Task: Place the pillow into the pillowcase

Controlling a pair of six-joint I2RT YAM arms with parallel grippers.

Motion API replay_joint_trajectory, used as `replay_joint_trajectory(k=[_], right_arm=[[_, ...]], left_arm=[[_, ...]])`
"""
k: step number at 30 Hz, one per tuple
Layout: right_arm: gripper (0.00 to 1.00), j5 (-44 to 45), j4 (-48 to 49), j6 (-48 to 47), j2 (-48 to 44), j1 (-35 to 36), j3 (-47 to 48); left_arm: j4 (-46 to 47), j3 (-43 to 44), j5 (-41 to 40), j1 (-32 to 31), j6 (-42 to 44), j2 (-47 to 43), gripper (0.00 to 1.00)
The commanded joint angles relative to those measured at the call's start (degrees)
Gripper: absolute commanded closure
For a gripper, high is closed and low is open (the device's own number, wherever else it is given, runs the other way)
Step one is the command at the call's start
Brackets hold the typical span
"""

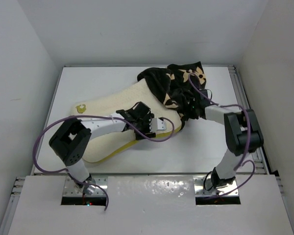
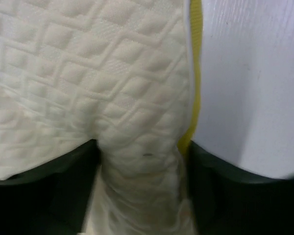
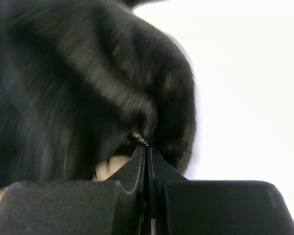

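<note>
The cream quilted pillow (image 1: 112, 105) lies slantwise across the white table, gold emblem (image 1: 81, 108) at its far-left corner, yellow side band (image 1: 118, 150) along its near edge. Its far-right end sits inside the bunched black flowered pillowcase (image 1: 179, 88). My left gripper (image 1: 148, 128) is closing on the pillow's near edge; in the left wrist view the quilted fabric (image 2: 137, 161) is between the dark fingers (image 2: 54, 191), beside the yellow band (image 2: 195, 73). My right gripper (image 1: 195, 108) is shut on a fold of the pillowcase (image 3: 88, 88); its fingertips (image 3: 147, 149) meet on the fabric edge.
White walls stand at the left, back and right of the table (image 1: 206, 147). A metal rail (image 1: 242, 98) runs along the table's right side. Purple cables (image 1: 49, 132) loop off both arms.
</note>
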Motion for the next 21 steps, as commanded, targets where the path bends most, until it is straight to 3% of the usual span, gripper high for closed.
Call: replay_joint_trajectory(k=[1,2,3,4,5,10,13,21], right_arm=[[1.00,2.06,2.47,-3.04,-11.33,-0.09,-5.06],[1.00,1.62,2.03,-5.14,-13.26,-0.01,-6.81],[1.00,1.53,1.16,-6.03,-15.11,-0.01,-7.44],[1.00,1.36,-0.42,-7.08,-18.87,0.17,-7.97],[1.00,1.18,-1.13,-8.22,-20.73,0.17,-9.36],[1.00,-0.31,-1.93,-12.09,-34.16,0.61,-15.60],[1.00,-1.72,-2.01,-14.12,-38.23,1.83,-17.81],[1.00,0.56,-11.41,-21.85,-47.72,5.35,-17.64]], left_arm=[[2.80,-0.84,7.50,2.63,-3.34,0.22,0.45],[2.71,-0.75,8.04,2.81,-4.04,0.65,0.59],[2.18,-0.49,8.48,2.90,-4.66,0.92,0.84],[1.83,0.21,8.57,3.25,-5.27,1.01,0.95],[1.57,1.09,8.31,3.52,-6.50,0.92,0.99],[-3.78,10.82,9.98,9.93,-14.50,0.04,1.00],[-6.60,16.19,11.20,11.69,-14.95,-0.13,1.00],[-19.96,23.94,12.79,12.22,-4.95,2.23,1.00]])
